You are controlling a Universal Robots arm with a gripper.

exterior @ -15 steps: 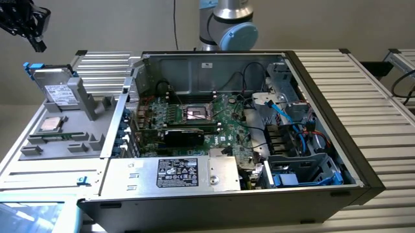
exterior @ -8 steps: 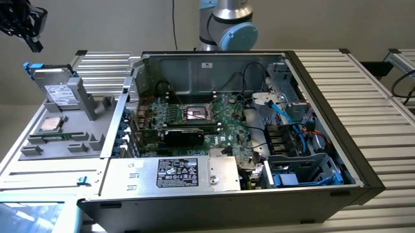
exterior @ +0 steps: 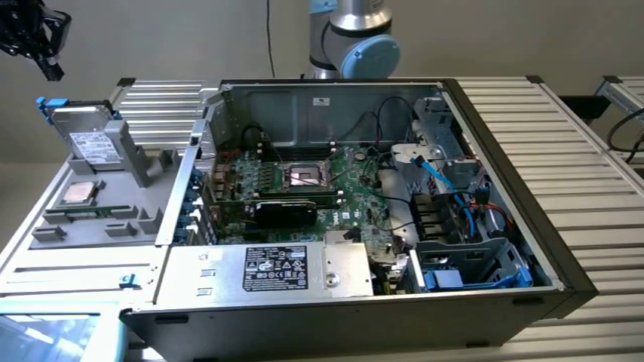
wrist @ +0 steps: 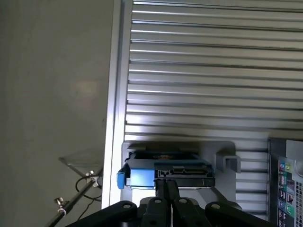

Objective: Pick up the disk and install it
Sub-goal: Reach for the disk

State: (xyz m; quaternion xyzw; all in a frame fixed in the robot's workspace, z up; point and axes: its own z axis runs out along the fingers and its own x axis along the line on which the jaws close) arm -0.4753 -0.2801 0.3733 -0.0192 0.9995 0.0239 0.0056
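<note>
1. The jaws are closed. In the wrist view their two black fingers (wrist: 161, 191) lie pressed together with nothing between them.
2. In the exterior view the jaws hang above the disk (exterior: 89, 139) and clear of it. The disk leans tilted against a grey holder (exterior: 126, 151), with its white label showing.
3. In the wrist view the disk (wrist: 182, 171) is seen end-on, in line with the jaws' tips and beyond them. Its blue carrier frame (wrist: 137, 177) is at one end.
4. A small square CPU chip (exterior: 81, 194) lies flat on the grey tray (exterior: 90, 226), farther from the jaws than the disk.
5. The open computer case (exterior: 302, 113) sits well apart from the jaws, toward the exterior view's right. Its motherboard (exterior: 302, 181) and labelled power-supply box (exterior: 271, 268) are exposed.
6. The ribbed metal bench (wrist: 213, 71) stretches beyond the jaws.
</note>
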